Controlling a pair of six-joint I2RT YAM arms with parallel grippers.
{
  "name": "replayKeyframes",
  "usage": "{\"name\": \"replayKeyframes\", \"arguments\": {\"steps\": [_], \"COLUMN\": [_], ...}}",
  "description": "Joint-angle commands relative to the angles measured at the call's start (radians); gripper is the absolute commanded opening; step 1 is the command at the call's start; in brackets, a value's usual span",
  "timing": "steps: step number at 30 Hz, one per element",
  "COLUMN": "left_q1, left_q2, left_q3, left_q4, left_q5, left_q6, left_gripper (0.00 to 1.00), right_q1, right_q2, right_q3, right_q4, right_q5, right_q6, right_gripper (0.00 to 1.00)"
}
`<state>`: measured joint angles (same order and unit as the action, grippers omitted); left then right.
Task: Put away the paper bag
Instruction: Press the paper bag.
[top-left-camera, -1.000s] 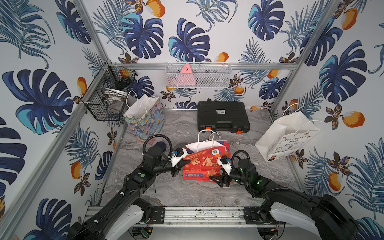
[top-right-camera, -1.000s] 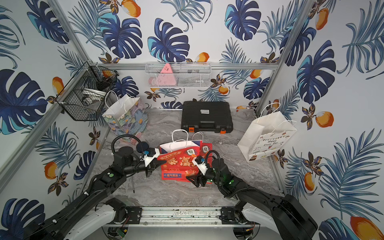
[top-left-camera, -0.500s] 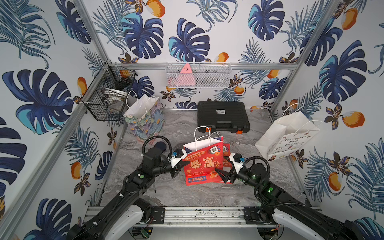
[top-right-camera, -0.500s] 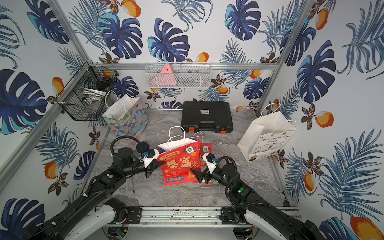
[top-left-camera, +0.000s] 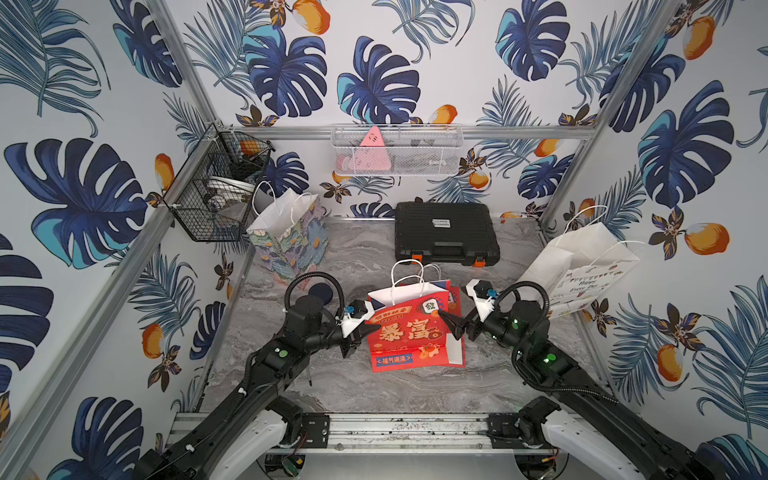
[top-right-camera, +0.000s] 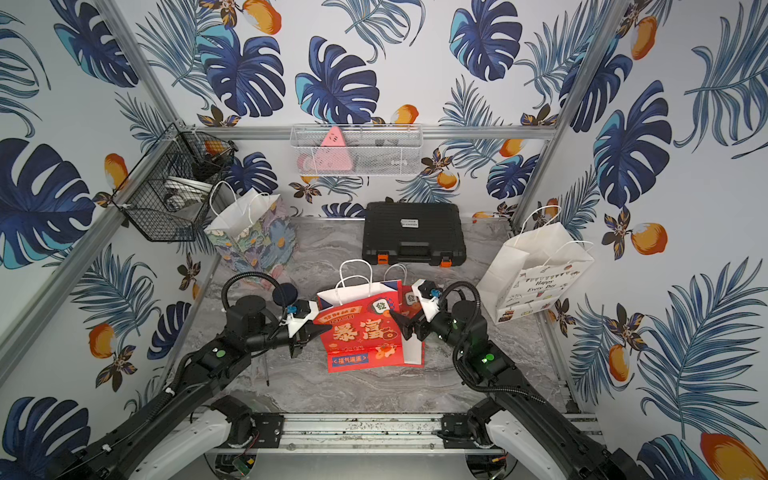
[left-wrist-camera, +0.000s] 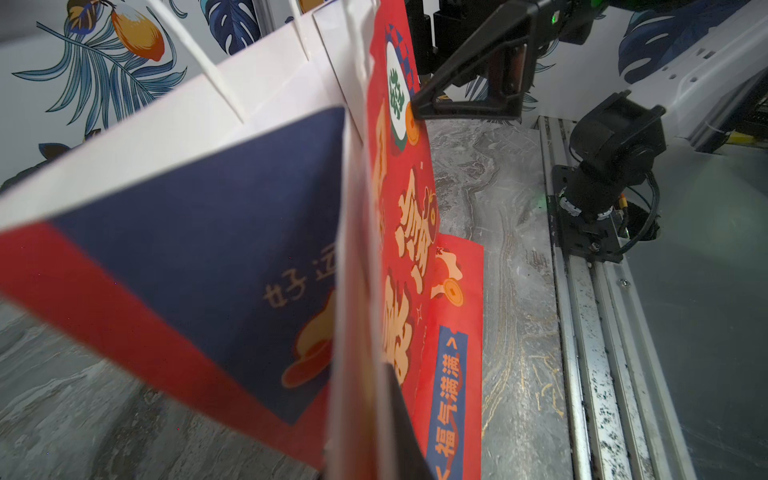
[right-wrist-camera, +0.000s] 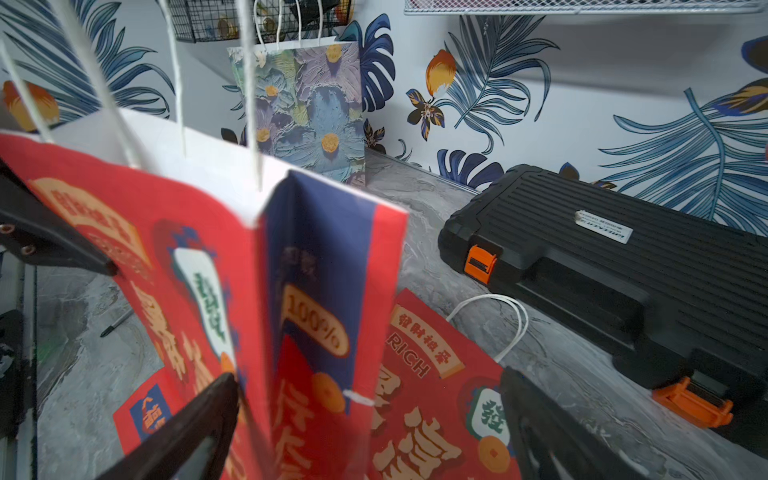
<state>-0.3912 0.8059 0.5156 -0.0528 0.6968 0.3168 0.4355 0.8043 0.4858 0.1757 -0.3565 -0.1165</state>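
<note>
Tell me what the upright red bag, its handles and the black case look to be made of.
The upright red bag looks like paper, matte print outside, plain white inside: sharp creases, thin edges. The handles seem white twisted cord, perhaps paper twine: thin, stiffly arched. The case is probably moulded plastic, dull black: ribbed lid, orange latches.

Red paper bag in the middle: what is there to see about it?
The red paper bag with gold Chinese lettering stands upright and opened out, apparently on a matching red bag lying flat on the grey marbled table. It has a white inside, navy side panels and white cord handles sticking up. The left hand is shut on one side edge; the right hand is open, astride the opposite side.
</note>
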Motion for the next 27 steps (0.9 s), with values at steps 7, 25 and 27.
{"name": "replayKeyframes", "arguments": {"steps": [7, 25, 27], "left_q1": [0.0, 0.0, 0.0], "left_q2": [0.016, 0.077, 0.079], "left_q3": [0.004, 0.001, -0.001], "left_q4": [0.012, 0.131, 0.137], "left_q5": [0.043, 0.017, 0.001], "left_q6": [0.01, -0.175, -0.188], "left_gripper": [0.0, 0.0, 0.0], "right_q1": [-0.133, -0.063, -0.054], "right_q2": [0.152, 0.265, 0.269], "right_q3": [0.135, 0.161, 0.163], "right_q4": [-0.081, -0.05, -0.049], "right_q5": [-0.659, -0.688, -0.677], "right_q6": [-0.015, -0.078, -0.083], "right_gripper": [1.0, 0.68, 0.62]}}
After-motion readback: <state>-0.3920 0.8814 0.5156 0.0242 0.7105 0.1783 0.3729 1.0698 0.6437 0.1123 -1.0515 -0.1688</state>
